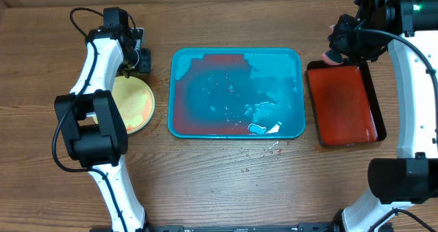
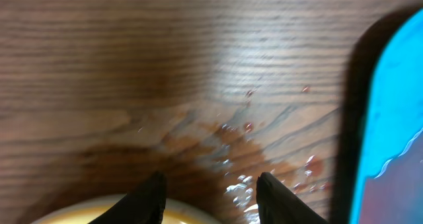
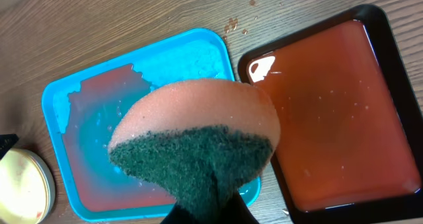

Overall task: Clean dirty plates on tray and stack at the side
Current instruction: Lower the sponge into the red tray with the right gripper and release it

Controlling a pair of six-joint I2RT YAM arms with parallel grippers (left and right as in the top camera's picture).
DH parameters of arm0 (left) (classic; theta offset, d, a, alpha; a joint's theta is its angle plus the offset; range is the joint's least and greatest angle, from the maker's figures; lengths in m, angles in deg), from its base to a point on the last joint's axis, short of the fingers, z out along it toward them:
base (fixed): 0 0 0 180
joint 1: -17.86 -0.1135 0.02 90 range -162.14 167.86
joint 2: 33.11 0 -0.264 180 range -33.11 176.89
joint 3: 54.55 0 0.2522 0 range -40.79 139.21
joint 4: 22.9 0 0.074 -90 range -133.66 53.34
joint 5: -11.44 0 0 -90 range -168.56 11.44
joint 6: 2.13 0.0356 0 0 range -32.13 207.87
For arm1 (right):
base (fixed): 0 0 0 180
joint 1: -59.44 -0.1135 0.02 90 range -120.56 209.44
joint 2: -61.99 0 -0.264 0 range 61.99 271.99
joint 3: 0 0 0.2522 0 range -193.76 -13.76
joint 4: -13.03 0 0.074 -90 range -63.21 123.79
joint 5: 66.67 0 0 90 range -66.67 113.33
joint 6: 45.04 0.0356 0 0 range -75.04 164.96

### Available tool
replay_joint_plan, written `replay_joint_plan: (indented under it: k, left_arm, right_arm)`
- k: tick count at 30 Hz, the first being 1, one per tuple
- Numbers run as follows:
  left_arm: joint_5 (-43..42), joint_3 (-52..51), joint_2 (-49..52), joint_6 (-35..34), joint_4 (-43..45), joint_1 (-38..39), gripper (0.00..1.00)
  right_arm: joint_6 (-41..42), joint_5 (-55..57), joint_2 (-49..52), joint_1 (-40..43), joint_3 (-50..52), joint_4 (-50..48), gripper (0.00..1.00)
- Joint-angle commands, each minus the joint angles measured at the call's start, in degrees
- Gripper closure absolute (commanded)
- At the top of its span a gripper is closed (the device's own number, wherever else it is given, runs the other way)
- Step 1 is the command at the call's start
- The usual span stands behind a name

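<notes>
a: how do the left jaws stand?
b: part open, nothing between them. they hang just above the rim of the plates (image 2: 99, 214), by a wet patch (image 2: 238, 178) on the desk (image 2: 132, 52).
a: and the right jaws?
b: closed on a sponge (image 3: 198, 131), green scrub face toward the camera, held up near the far corner of the red tray (image 1: 342, 102).
a: where are the plates, exactly?
b: in a pile on the desk just left of the tray (image 1: 294, 61). a yellow-green one is on top, with an orange blotch. i can't count how many lie under it.
a: anything on the tray?
b: no plate. only a thin reddish film of water, with some drops on the desk in front of it.
a: so how far along?
b: near the end, i'd judge: plates off the tray and piled at the side. the blotch is the open question. if it's sauce, the top plate wants another wipe.
</notes>
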Motion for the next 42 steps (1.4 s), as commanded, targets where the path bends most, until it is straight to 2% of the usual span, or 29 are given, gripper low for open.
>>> replay_joint_plan:
  k: [1,8,16,22,28,31,36,39,42]
  left_arm:
    - [4.9,0.3,-0.9,1.0,-2.4,-0.2,0.55]
    - [6.0,3.4,-0.9,-0.9,-5.7,-0.2,0.54]
    - [4.6,22.2,-0.9,-0.8,-19.0,0.9,0.51]
    - [-0.4,32.5,-0.9,-0.6,-25.7,3.3,0.43]
    - [-1.5,32.9,-0.9,-0.6,-28.1,6.8,0.37]
    - [-1.5,32.8,-0.9,-0.6,-28.3,8.4,0.29]
    - [-1.5,32.6,-0.9,-0.6,-28.3,10.5,0.01]
    - [-1.5,32.6,-0.9,-0.7,-28.3,11.1,0.0]
    - [-1.5,32.6,-0.9,-0.8,-28.3,11.4,0.0]
  right_arm:
    - [-0.3,0.5,-0.6,0.2,0.1,-0.3,0.96]
    - [-0.2,2.0,-0.6,0.2,0.1,-0.6,0.96]
    - [-0.3,20.2,-0.6,0.5,7.5,-1.8,0.96]
    - [-7.8,20.9,-0.6,3.4,22.1,-12.0,0.96]
    - [-15.8,20.9,-0.6,6.1,36.0,-25.6,0.96]
    - [-20.0,18.7,-0.6,6.5,40.6,-30.9,0.96]
    - [-23.8,13.3,-0.6,6.5,43.1,-33.7,0.86]
    - [-23.8,12.1,-0.6,6.5,42.8,-33.6,0.78]
    - [-23.7,11.8,-0.8,6.5,41.5,-31.9,0.75]
